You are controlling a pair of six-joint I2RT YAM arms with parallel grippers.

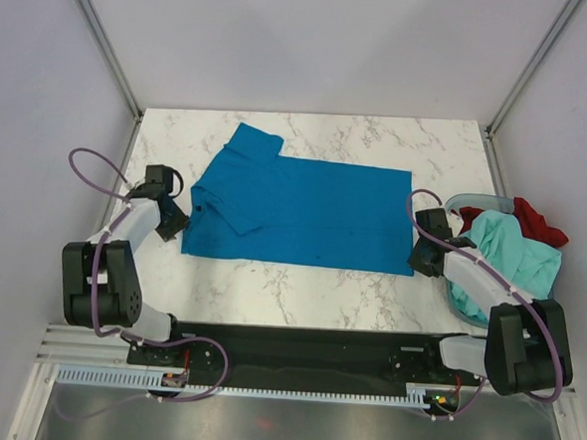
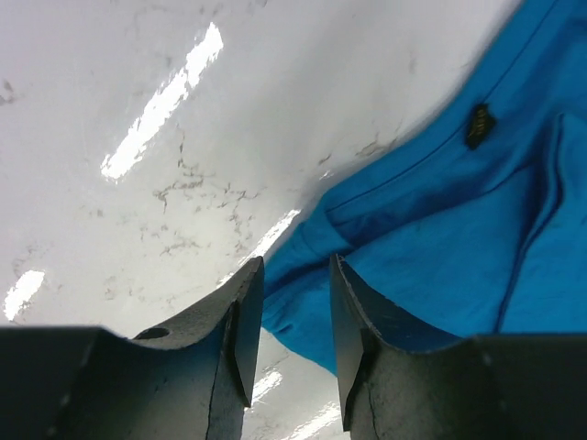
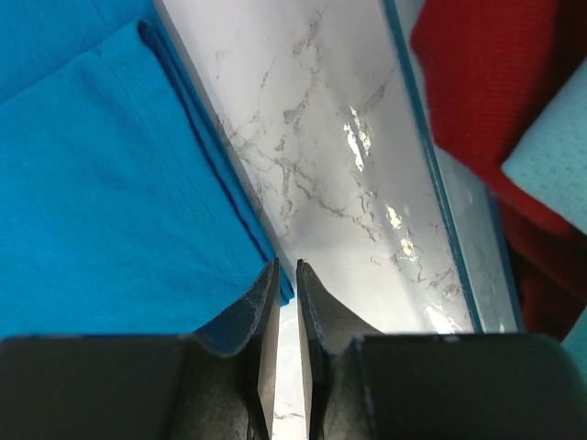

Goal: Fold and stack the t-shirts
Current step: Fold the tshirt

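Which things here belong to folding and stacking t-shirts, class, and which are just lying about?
Belongs to the job:
- vivid blue fabric t-shirt
- pale mint-teal fabric t-shirt
- red fabric t-shirt

Just there:
- translucent grey-blue plastic basket
- white marble-patterned table

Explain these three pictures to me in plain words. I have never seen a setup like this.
Two robot arms sit at the near edge of a marble table. The overhead picture looks down from above and behind them. The other two come from cameras on each wrist, so the dark fingers at the bottom are the arm's own.

A blue t-shirt lies spread on the table. At the right, a plastic basket holds a mint t-shirt and a red t-shirt.

The left end effector is open at the blue shirt's edge. The right end effector is almost closed at the opposite edge; whether it pinches cloth is unclear.
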